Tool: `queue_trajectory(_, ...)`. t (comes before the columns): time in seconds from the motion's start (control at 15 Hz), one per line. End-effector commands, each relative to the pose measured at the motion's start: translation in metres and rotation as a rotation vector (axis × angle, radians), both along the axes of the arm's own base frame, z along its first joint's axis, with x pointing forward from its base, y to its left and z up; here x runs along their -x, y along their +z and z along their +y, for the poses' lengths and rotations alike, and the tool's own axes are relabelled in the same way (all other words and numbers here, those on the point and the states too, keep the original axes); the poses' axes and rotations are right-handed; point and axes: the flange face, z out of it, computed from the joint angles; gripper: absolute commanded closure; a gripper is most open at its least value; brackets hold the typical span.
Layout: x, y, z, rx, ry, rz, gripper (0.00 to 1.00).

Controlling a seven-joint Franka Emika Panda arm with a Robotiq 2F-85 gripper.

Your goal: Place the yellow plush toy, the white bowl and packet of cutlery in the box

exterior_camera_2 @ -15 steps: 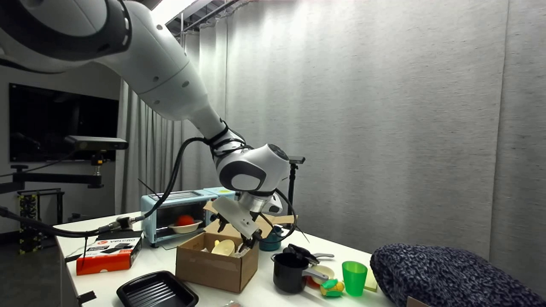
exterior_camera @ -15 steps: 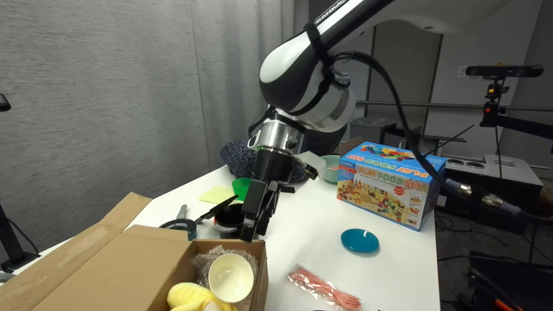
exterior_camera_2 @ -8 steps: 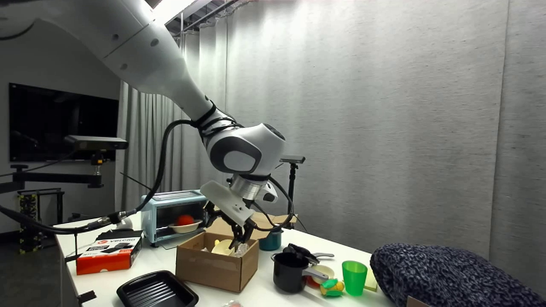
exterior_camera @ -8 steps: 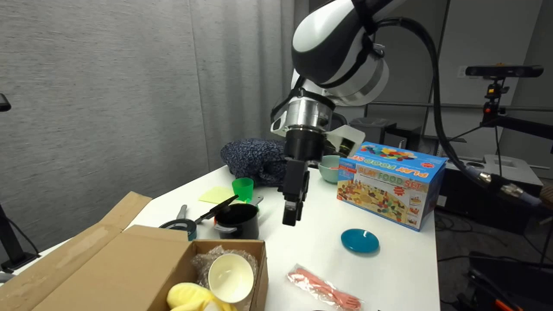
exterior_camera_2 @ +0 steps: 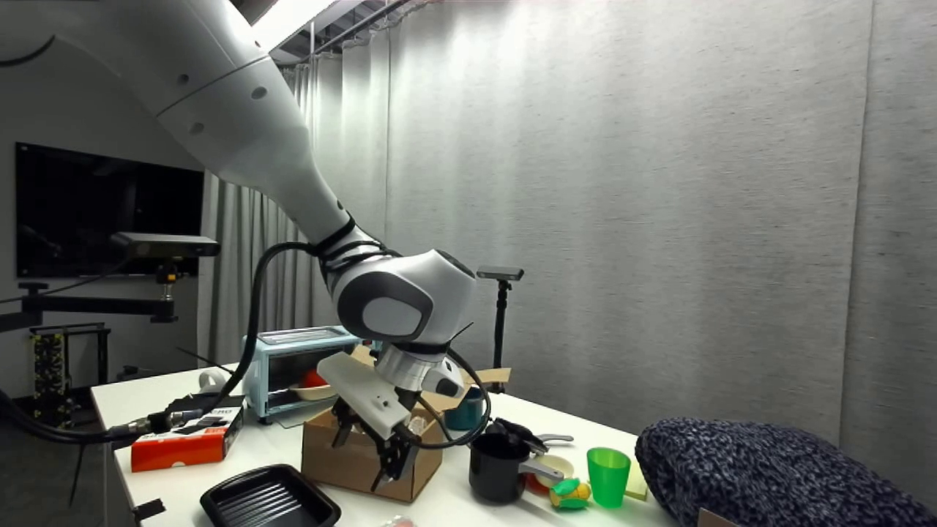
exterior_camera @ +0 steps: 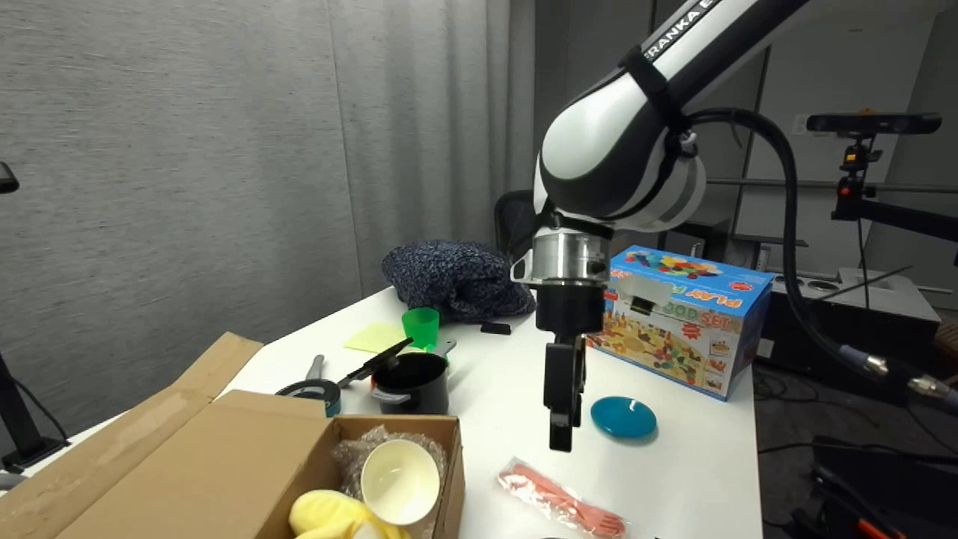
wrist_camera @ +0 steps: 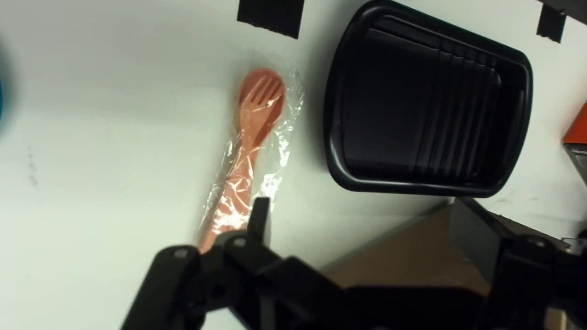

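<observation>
In an exterior view, the white bowl (exterior_camera: 400,481) and the yellow plush toy (exterior_camera: 329,515) lie inside the brown cardboard box (exterior_camera: 450,490), on bubble wrap. The packet of cutlery (exterior_camera: 561,500), clear plastic around a pinkish fork and spoon, lies flat on the table beside the box. Above the table near the packet hangs my gripper (exterior_camera: 563,438), pointing down. Its jaws are wide apart in the wrist view, where nothing sits between the fingertips of the gripper (wrist_camera: 362,211). There the left finger (wrist_camera: 259,217) overlaps the edge of the packet (wrist_camera: 243,174); the right one is over the box side.
A black ribbed tray (wrist_camera: 412,114) stands close to the packet and the box. Beyond the packet lies a blue plate (exterior_camera: 623,417), with a printed toy box (exterior_camera: 673,322) behind. A black pot (exterior_camera: 419,385) stands past the box. An orange-red carton (exterior_camera_2: 183,450) sits near the toaster oven (exterior_camera_2: 300,366).
My gripper has moved away from the box's far edge toward the packet's side, turned more upright and come lower over the last half second. The bowl, plush toy and packet have not moved.
</observation>
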Motion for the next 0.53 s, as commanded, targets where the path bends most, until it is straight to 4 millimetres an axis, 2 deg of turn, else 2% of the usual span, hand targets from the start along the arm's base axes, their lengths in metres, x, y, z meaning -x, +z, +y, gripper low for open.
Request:
queue_trajectory(0.0, 0.01, -0.022, 0.008, 0.049, -0.042, -0.025, 0.0)
queue_trajectory(0.47, 0.01, -0.056, 0.021, 0.179, -0.177, -0.068, 0.0)
